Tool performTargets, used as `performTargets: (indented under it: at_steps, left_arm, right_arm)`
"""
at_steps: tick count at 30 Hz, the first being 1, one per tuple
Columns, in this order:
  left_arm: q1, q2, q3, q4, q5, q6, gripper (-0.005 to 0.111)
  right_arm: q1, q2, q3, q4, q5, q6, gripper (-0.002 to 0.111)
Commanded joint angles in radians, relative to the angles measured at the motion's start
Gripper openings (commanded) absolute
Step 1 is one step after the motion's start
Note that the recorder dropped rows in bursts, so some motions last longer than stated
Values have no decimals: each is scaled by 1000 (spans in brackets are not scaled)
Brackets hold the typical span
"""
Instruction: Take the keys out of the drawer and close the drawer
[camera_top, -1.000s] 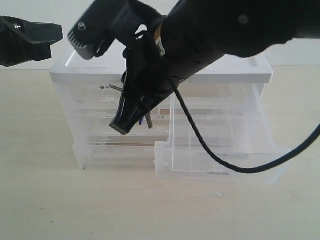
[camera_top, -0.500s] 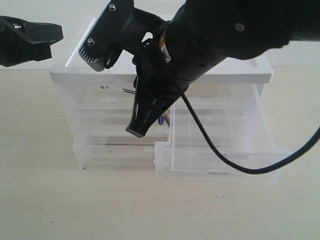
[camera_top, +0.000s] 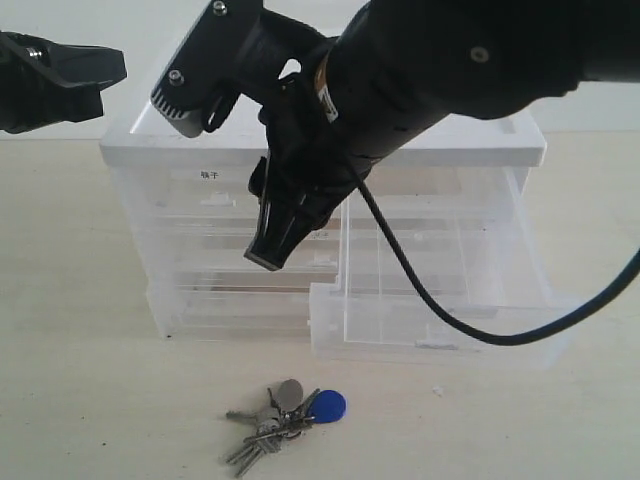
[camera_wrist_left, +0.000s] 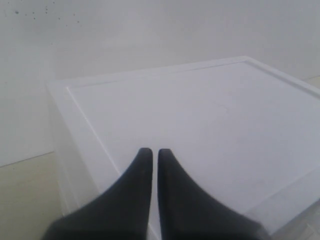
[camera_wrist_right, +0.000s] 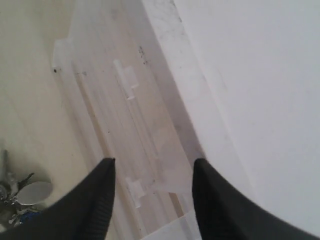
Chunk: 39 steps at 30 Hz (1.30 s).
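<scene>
Right arm (camera_top: 450, 70): matte black casing, 3 round screws (camera_top: 478, 54), small pale label (camera_top: 322, 95), possibly printed; thin black cable (camera_top: 440, 315) at lower right. Fingers (camera_wrist_right: 100, 200) black, tapered; 1 ribbed grey pad (camera_top: 168, 108).

The right arm (camera_top: 450, 70) is reaching in from the upper right of the exterior view and crossing past the middle, its forearm sloping down toward the left. The right gripper (camera_top: 268, 252) is pointing steeply downward. From this side its jaws seem to be lining up edge-on, so their spread is hard to judge there. In the right wrist view its two dark fingers (camera_wrist_right: 102, 195) are standing wide apart and gripping nothing. The left gripper (camera_top: 95, 68) is hanging high at the upper left, pointing roughly level toward the right. In the left wrist view its jaws are pressing together, leaving only a thin slit.
</scene>
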Motion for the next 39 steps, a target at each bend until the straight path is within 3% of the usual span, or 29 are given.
performTargets:
  at_steps: [1, 4, 9, 10, 13, 14, 18, 22, 26, 34, 39]
  left_arm:
    - [2, 0, 6, 7, -8, 1, 5]
    - [2, 0, 3, 155, -130, 3, 5]
    - [2, 0, 3, 180, -296, 2, 5]
    - [2, 0, 3, 186, -292, 2, 5]
    - [2, 0, 3, 202, -277, 2, 5]
    - [2, 0, 3, 207, -279, 2, 5]
    - [2, 1, 3, 208, -303, 2, 5]
    - [2, 23, 3, 204, -318, 0, 5]
    - [2, 52, 3, 195, -320, 6, 5]
    - [2, 67, -1, 193, -320, 16, 5]
    - [2, 67, -1, 193, -334, 16, 5]
  right_arm:
    - [2, -11, -6, -4, -10, 16, 44]
    - [2, -48, -8, -4, -4, 27, 44]
    - [2, -159, -8, 3, -2, 82, 40]
    - [2, -177, -8, 13, 7, 93, 35]
    - [2, -232, -8, 58, 73, 23, 2]
    - [2, -251, -8, 79, 99, -7, 1]
    - [2, -277, -8, 206, 265, -128, 0]
    - [2, -261, 27, 465, 513, -328, 0]
    - [2, -252, 133, 615, 492, -491, 0]
    - [2, -238, 225, 589, 415, -512, 0]
    - [2, -238, 256, 366, 338, -391, 0]
